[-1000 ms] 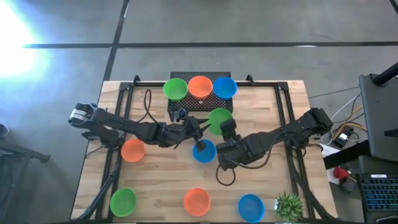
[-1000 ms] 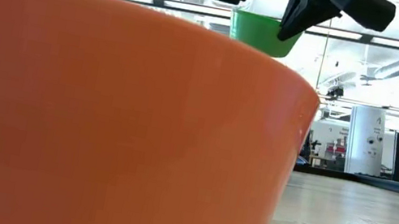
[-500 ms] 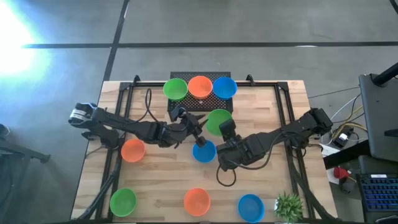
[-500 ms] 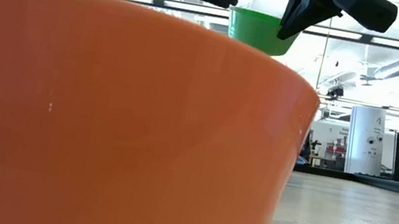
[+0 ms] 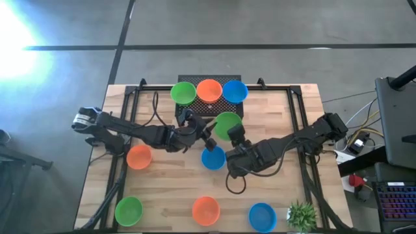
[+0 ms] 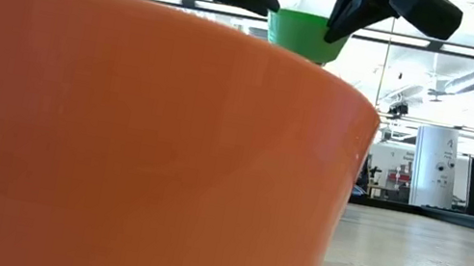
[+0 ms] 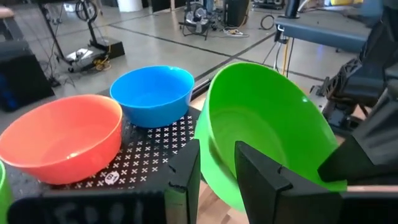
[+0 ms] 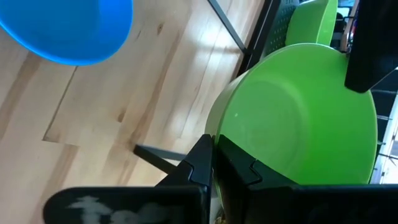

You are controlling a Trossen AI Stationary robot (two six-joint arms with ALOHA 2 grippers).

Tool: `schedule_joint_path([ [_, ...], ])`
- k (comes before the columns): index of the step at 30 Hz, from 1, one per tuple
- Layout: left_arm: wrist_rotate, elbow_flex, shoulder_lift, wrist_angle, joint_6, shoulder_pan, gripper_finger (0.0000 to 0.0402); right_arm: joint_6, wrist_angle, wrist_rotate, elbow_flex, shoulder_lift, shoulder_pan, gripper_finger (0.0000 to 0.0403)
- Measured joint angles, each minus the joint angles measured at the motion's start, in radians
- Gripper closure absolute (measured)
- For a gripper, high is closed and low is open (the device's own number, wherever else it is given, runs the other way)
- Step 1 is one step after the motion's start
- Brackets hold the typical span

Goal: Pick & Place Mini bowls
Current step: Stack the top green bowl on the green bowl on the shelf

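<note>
A green mini bowl (image 5: 228, 123) is lifted above the table's middle and tilted. My right gripper (image 5: 234, 134) is shut on its rim. My left gripper (image 5: 208, 132) is open at the bowl's opposite side; in the left wrist view (image 7: 217, 153) its two fingers stand on either side of the bowl's rim (image 7: 208, 143). A blue mini bowl (image 5: 213, 156) rests on its base on the table just near of both grippers. In the low view the green bowl (image 6: 305, 35) hangs high between the two grippers. My right gripper pinches the green bowl's rim (image 8: 231, 138) between its two fingers (image 8: 200, 163), one inside the bowl and one outside, coming from the table's near right. The bowl is lifted clear and tilted. My left gripper's fingers straddle the rim on the other side; I cannot tell whether they touch it.
A black perforated rack (image 5: 195, 110) at the far middle carries a green (image 5: 183, 92), an orange (image 5: 208, 90) and a blue bowl (image 5: 234, 91). On the table rest an orange bowl (image 5: 138, 156), a green bowl (image 5: 129, 210), an orange bowl (image 5: 206, 210), a blue bowl (image 5: 262, 216) and a potted plant (image 5: 301, 213).
My left gripper has gone slightly toward the table's far edge, still by the green bowl's rim. The blue bowl has stayed on the table. My right gripper has carried the green bowl slightly toward my left gripper.
</note>
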Motion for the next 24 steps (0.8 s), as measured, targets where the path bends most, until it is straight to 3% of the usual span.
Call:
schedule_joint_path([
  [17, 0.024, -0.001, 0.000, -0.088, -0.152, 0.006, 0.0309, -0.038, 0.013, -0.003, 0.000, 0.000, 0.000, 0.0392],
  [20, 0.026, -0.001, 0.000, -0.093, -0.152, 0.006, 0.0329, -0.037, 0.014, -0.003, 0.000, 0.000, 0.000, 0.0392],
  [24, 0.030, -0.001, 0.000, -0.091, -0.155, 0.006, 0.0385, -0.040, 0.020, -0.003, 0.000, 0.000, 0.000, 0.0392],
])
